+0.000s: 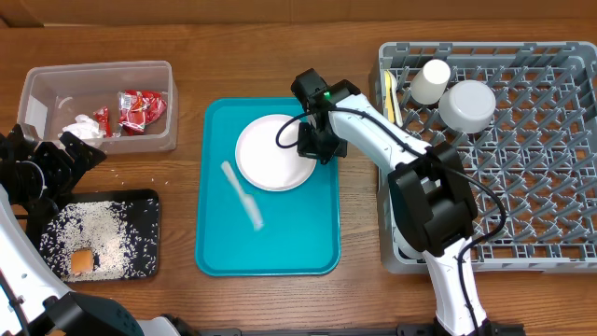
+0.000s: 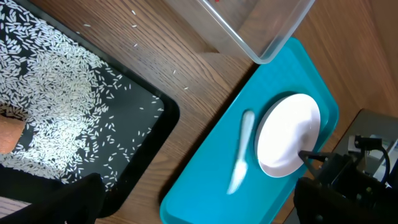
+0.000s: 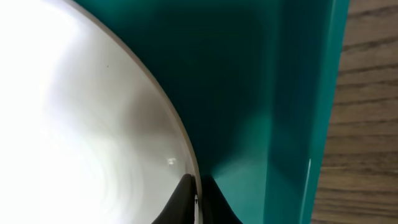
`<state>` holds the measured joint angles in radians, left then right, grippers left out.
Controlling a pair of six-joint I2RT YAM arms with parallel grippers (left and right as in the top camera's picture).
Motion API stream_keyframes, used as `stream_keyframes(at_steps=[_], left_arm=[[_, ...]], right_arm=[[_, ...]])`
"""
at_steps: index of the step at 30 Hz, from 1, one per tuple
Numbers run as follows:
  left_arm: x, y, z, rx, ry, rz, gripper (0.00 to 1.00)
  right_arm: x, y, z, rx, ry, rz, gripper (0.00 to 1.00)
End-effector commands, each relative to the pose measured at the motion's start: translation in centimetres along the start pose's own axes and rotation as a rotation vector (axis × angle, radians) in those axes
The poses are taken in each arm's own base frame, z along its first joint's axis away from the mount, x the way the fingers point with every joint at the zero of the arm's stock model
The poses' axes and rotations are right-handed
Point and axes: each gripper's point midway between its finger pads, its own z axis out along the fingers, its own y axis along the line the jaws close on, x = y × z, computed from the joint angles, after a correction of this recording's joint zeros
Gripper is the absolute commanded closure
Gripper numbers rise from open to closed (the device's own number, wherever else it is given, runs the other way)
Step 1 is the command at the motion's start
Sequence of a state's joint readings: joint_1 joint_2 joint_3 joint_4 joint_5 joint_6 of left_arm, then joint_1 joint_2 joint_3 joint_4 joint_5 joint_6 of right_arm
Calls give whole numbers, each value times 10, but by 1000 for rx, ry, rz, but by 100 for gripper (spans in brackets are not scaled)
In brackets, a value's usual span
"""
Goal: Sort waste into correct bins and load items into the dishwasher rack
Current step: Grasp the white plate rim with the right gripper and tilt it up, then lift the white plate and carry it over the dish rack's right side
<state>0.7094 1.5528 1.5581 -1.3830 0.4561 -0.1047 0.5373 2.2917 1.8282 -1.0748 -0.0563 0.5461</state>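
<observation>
Plate (image 1: 273, 152), one only, lies flat toward the far end of the teal tray (image 1: 224, 252) in the overhead view. The right gripper (image 1: 315, 142) is at its right rim, and one white utensil (image 1: 242, 194) lies just near of it. The rack (image 1: 522, 140) to the right holds one cup (image 1: 431, 81), one bowl (image 1: 466, 105) and some yellow cutlery (image 1: 390, 93) too small to count. At far left the clear tub (image 1: 37, 93) holds what look like two red wrappers (image 1: 142, 107) and one napkin (image 1: 82, 126). The black tray (image 1: 149, 233) near it carries scattered rice (image 1: 93, 229) and one orange cube (image 1: 83, 262). The left gripper (image 1: 56, 163) hangs between those bins, and it is spread wide open. From the left wrist the plate looks thin, smooth and glossy, so probably light, stiff and slippery. Lying flat, it offers only its raised rim to take hold of. The right wrist shows the dark fingertips (image 3: 177, 202) drawn close on either side of that rim, apparently pinching it. Such a narrow edge grip could let the plate swing or slide, so it wants a firm squeeze.
</observation>
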Motion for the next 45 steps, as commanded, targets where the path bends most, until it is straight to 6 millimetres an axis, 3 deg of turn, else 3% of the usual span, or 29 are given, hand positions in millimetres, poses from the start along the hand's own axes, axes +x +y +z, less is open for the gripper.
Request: stream_keyframes(at_steps=[1,6,10,14,20,25,29,32,34,41,45], left_arm=[[-1,0,-1,0,-5,-8,0],[-1,0,-1,0,-5,-8,0],[-1,0,-1,0,-5,-8,0],[-1,0,-1,0,-5,-8,0],[-1,0,-1,0,-5,-8,0],[-1,0,-1,0,-5,-8,0],[-1,0,-1,0,-5,-8,0],[-1,0,-1,0,-5,-8,0],[-1,0,-1,0,-5,-8,0],[-1,0,-1,0,-5,-8,0],[-1,0,-1,0,-5,-8,0]], right_arm=[[-2,-7,0,27,3,8,96],[-17,-14,-21,54,-37,21,96],[-32,-21,-50,78,-94,37,96],[-45,-31,-95,102,-174,57,96],[-54,-66,-190,207,-375,96,96],[-33,-95,-268,265,-521,126,96],[-12,-118,-318,284,-620,160,96],[12,-147,-350,338,-674,229,96],[28,-166,-364,371,-696,291,96],[62,-192,-407,307,-790,320,96],[82,-216,-426,312,-835,359,96]])
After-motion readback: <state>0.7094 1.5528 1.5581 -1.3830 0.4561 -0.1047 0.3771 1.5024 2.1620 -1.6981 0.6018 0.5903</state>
